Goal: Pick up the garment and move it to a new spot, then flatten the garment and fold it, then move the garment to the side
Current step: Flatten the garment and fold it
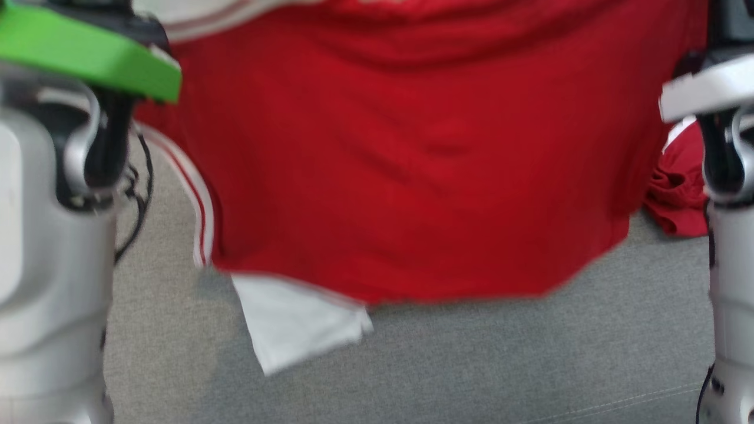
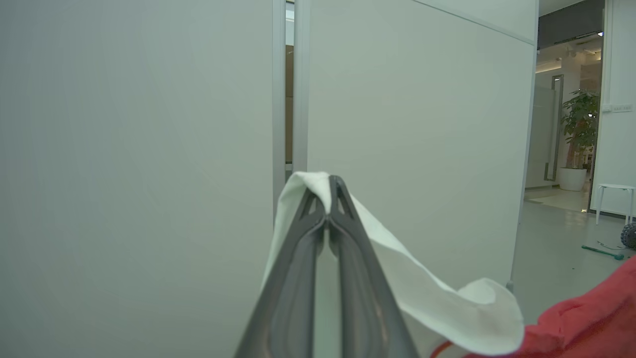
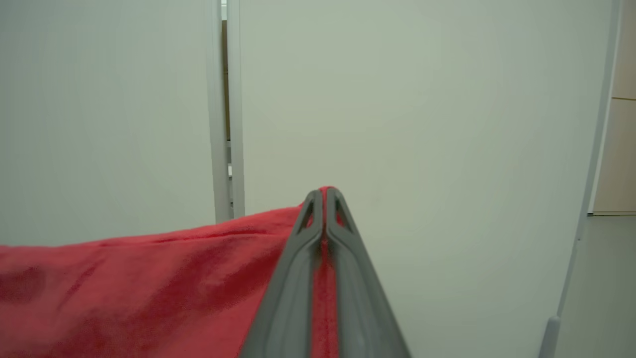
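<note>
Grey woven surface (image 1: 471, 365) underneath, with a stitched seam at its lower right. Left wrist view: pale partition panels (image 2: 412, 124) joined by a metal post (image 2: 278, 99). Beyond them is grey floor (image 2: 551, 248). A potted plant (image 2: 579, 124) stands in a white pot, with a white stool (image 2: 615, 188) near it. A green-handled tool (image 2: 602, 252) lies on the floor near a dark ribbed object (image 2: 630, 234), possibly a roller, cut off at the frame edge.

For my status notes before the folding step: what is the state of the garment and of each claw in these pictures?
garment: held up, hanging spread between both claws, not folded.
left claw: shut on a white part of the garment.
right claw: shut on a red edge of the garment.
</note>
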{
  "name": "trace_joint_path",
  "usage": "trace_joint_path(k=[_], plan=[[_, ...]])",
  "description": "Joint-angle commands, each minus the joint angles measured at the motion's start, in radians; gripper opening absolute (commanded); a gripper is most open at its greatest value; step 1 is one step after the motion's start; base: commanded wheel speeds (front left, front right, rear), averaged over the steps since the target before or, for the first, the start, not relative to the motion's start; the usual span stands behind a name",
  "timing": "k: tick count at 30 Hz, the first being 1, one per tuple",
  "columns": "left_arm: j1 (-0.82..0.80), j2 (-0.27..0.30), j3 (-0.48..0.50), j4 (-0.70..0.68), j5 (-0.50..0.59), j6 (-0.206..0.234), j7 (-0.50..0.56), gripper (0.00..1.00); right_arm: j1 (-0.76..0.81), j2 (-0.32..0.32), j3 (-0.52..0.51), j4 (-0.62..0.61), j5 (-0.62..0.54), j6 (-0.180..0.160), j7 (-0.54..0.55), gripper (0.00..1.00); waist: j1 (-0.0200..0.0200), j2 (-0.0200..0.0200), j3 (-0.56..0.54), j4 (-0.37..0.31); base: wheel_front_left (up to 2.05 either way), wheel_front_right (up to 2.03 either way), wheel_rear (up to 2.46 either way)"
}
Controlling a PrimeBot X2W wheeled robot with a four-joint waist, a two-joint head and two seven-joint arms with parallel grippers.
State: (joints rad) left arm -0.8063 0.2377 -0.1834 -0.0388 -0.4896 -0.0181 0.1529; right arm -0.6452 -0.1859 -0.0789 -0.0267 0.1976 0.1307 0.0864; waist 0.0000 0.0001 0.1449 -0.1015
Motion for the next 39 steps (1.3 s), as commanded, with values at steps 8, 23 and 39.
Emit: trace_joint_path(k=[8,23,39], plan=[[-0.536,-0.033,0.003,0.434,0.113,0.036,-0.152,0.0,-0.564,0.0,0.021,0.488,-0.191,0.0,-0.176,0.0,0.0,-0.0001,0.196,0.054,0.0,0.0,0.0],[-0.587,-0.117,-0.03,0.774,0.091,-0.023,-0.362,0.0,-0.719,0.057,-0.06,0.92,-0.391,0.0,-0.351,0.0,0.0,-0.0001,0.52,0.146,0.0,0.0,0.0],[-0.182,-0.095,0.044,0.505,0.065,-0.097,-0.418,0.0,-0.407,0.057,0.068,0.664,-0.085,0.0,-0.352,0.0,0.0,-0.0001,0.447,0.094,0.0,0.0,0.0]])
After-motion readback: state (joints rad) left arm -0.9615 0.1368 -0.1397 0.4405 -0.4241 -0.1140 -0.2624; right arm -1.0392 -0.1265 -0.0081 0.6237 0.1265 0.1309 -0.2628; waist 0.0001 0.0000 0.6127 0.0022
